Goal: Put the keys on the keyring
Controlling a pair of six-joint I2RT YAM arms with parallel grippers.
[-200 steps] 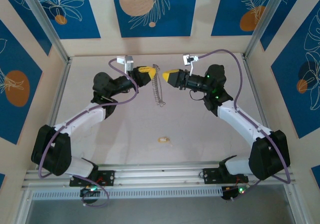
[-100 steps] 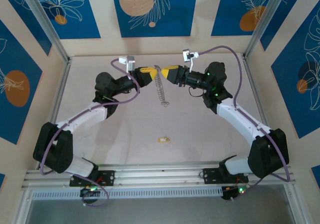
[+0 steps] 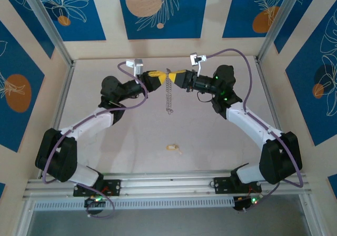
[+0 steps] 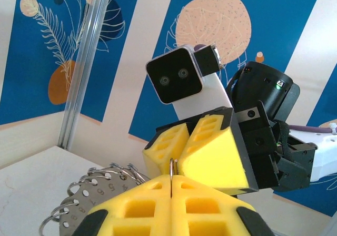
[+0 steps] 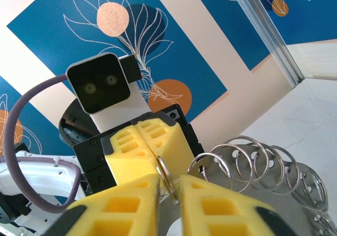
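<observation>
The dark keyring [image 3: 168, 94] hangs edge-on, chain-like; the tiny pale-yellow key lies well apart on the table [image 3: 210, 141].

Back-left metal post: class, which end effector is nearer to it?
Left. The left end effector sits right of the post; the right end effector lies farther right still.

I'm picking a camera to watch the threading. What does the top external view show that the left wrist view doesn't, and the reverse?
Top external: the key lying on the table toward the arm bases, and the keyring hanging like a chain. Left wrist: close up, the ring's thin wire pinched in the left gripper, plus a numbered silvery disc. Both: the right gripper meeting the left at the ring's top.
</observation>
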